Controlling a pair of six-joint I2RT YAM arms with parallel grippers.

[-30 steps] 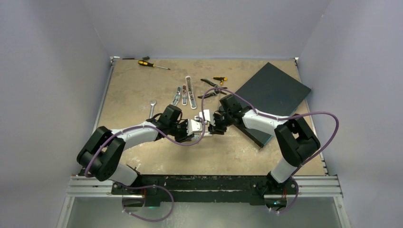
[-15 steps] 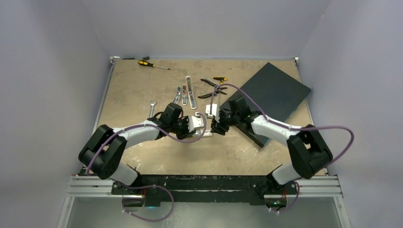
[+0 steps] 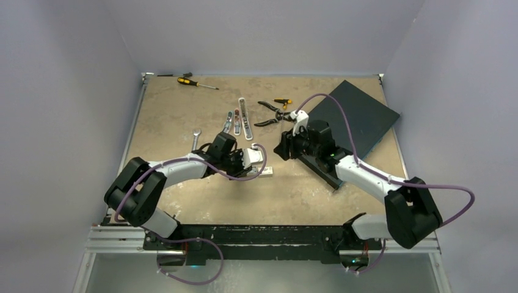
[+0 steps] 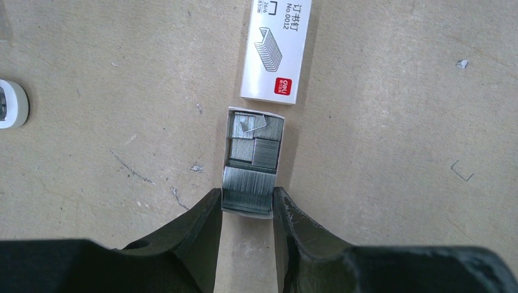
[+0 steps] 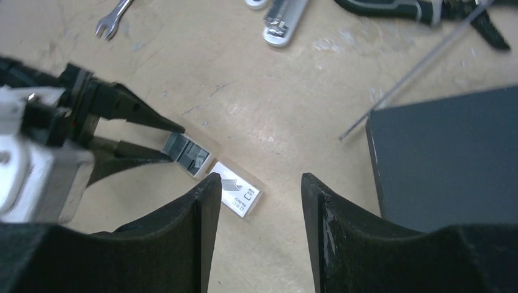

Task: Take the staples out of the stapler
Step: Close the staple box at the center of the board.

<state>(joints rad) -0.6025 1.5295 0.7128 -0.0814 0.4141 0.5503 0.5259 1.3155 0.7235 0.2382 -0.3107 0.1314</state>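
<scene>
The white box [image 4: 276,49] on the tabletop [image 4: 397,122] bore the printed characters "订书钉" with "No.0012" beside them, above a line drawing of a ribbed strip. Its small red badge and finer print could not be read.

Light: even and diffuse, from above; lilac cast on the walls [image 3: 73,91] in the top view. Shadows: faint, soft-edged throughout. Glare: mild sheen on the staples [image 4: 247,183] in the staple tray [image 4: 256,111] between the left gripper's [image 4: 246,194] fingertips. Focus: left wrist view crisp ahead of the claw, its own fingers slightly soft. Right wrist view: right gripper [image 5: 259,180] fingers blurred close to the lens, tabletop [image 5: 275,79] beyond them mildly soft.
</scene>
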